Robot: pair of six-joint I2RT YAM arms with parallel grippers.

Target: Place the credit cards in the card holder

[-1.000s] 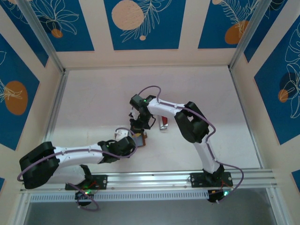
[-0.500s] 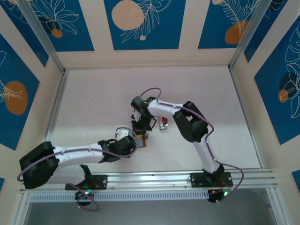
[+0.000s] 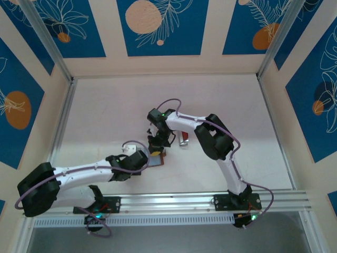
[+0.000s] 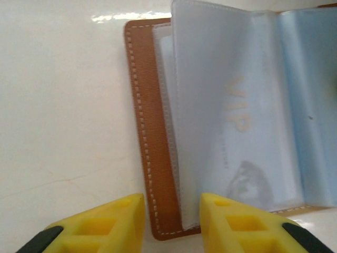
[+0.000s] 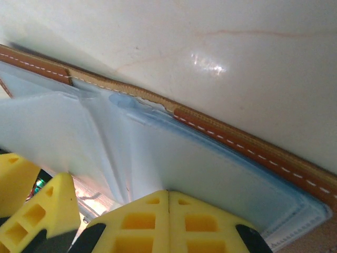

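Note:
The card holder (image 4: 143,132) lies open on the table, brown leather with white stitching and clear plastic sleeves (image 4: 210,63) fanned up from it. A pale blue credit card marked VIP (image 4: 239,105) sits inside one sleeve. My left gripper (image 4: 171,205) is open just off the holder's near corner, its yellow fingertips (image 4: 121,213) on either side of the leather edge without gripping it. My right gripper (image 5: 168,194) is shut, its tips pressed down on a sleeve beside the holder's stitched rim (image 5: 237,141). From above, the holder (image 3: 158,156) lies between the left gripper (image 3: 143,159) and the right gripper (image 3: 156,143).
A small red and silvery object (image 3: 184,139) lies on the table just right of the right wrist. The pale tabletop (image 3: 105,110) is bounded by metal rails and patterned walls on three sides. The two arms meet near the table's middle.
My left gripper has drawn back a little to the left, away from the holder, with its jaws wider apart. The right gripper settled slightly lower onto the holder and stays shut.

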